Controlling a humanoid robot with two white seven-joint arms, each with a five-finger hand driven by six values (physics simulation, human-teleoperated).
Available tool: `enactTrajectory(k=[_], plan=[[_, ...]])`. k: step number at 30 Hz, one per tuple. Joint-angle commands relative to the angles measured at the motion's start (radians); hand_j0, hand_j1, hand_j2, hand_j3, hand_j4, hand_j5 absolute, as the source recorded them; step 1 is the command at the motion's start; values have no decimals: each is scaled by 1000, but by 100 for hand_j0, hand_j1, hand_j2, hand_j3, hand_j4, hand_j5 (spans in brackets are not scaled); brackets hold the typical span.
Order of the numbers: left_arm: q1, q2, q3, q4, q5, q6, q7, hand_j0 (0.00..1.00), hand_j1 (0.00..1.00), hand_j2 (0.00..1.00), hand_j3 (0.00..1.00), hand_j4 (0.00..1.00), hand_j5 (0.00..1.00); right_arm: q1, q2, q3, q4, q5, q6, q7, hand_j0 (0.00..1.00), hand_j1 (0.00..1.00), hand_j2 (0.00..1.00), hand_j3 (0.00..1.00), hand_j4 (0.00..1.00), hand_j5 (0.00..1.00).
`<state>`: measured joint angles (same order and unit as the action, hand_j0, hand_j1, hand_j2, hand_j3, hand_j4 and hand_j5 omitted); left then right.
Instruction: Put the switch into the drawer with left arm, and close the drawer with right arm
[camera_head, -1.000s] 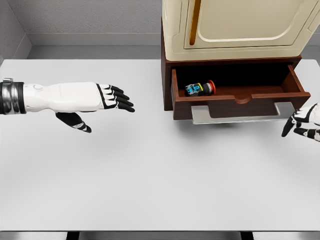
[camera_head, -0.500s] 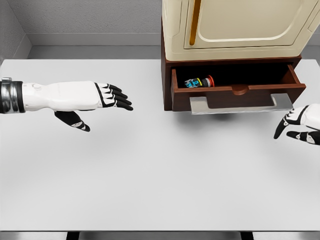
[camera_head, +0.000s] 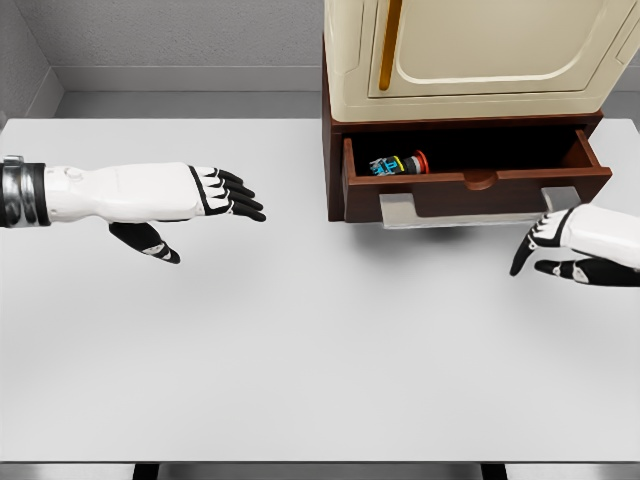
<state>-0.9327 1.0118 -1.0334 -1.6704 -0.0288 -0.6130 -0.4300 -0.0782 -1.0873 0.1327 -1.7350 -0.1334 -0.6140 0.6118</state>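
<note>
So the switch (camera_head: 400, 164) was already lying in the drawer (camera_head: 478, 192), over on its left side near the front, so I'd call the first half of the job done. What was left was the closing part: the drawer was only partway in, with its front and the grey handle (camera_head: 480, 207) sticking out from the brown cabinet (camera_head: 332, 150) under the cream-coloured unit (camera_head: 470, 50)

The left hand (camera_head: 215, 195) was out over the white table (camera_head: 300, 340), well apart from the drawer, fingers stretched out flat and thumb hanging down, holding nothing. The right hand (camera_head: 570, 245) was low at the right edge, just in front of the handle's right end, fingers loosely spread and empty. Couldn't tell whether it was actually touching the handle or just near it, looked like a small gap to me
</note>
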Motion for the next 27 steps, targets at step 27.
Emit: enactTrajectory(k=[27], plan=[[0,1,1,-2,7,2,0,100,100,100,100,100,100,-267,104,196,210,41,3,-1,52,52,52,52,52,52]])
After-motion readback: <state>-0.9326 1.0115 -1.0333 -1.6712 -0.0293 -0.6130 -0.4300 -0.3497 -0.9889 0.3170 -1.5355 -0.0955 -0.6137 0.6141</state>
